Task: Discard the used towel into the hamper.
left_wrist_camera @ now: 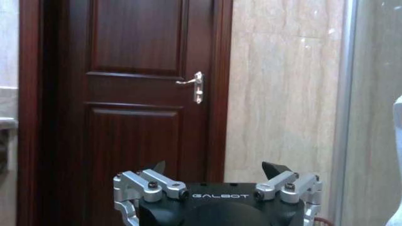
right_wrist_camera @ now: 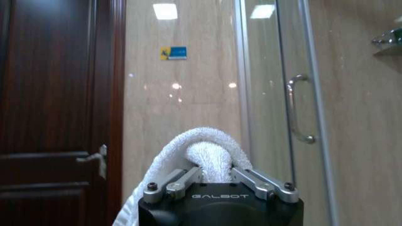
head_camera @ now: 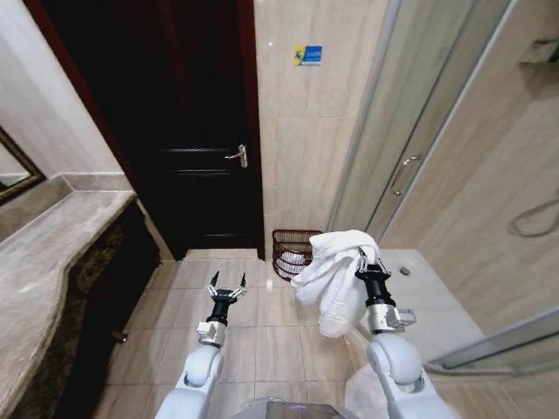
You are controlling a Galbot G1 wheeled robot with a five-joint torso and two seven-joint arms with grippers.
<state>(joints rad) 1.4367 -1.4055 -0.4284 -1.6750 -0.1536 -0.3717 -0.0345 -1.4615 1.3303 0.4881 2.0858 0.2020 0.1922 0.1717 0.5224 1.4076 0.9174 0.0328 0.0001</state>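
1. Right now two grippers are in the head view, one per arm, both raised over the tiled floor (head_camera: 262, 340).
2. Right gripper (head_camera: 362, 259): fingers clamped on one white towel (head_camera: 332, 279). The towel is bunched, draping down and to the left of the gripper, hanging clear of the floor.
3. In the right wrist view the towel (right_wrist_camera: 204, 155) arches up between the two fingers (right_wrist_camera: 179, 181) of the right gripper (right_wrist_camera: 213, 174), folded into a loop, and spills down one side of the gripper body.
4. Left gripper (head_camera: 226, 288): fingers spread apart, nothing between them, hovering above the floor, well to the left of the towel.
5. Left wrist view: left gripper (left_wrist_camera: 217, 169) with its two fingertips (left_wrist_camera: 274, 168) wide apart, pointed toward the door (left_wrist_camera: 132, 108).
6. One hamper (head_camera: 292, 251): dark reddish wire basket, upright on the floor against the beige tiled wall (head_camera: 297, 148), just right of the door (head_camera: 175, 131) and left of the glass shower door (head_camera: 402, 140). The towel overlaps its right side in the head view; the towel is in front of and above it, not inside it. Something white lies in the hamper.
7. One dark wooden door, shut, one handle (head_camera: 238, 155).
8. One stone counter (head_camera: 52, 253) along the left.
9. One small blue sign (head_camera: 307, 55) on the wall above the hamper.
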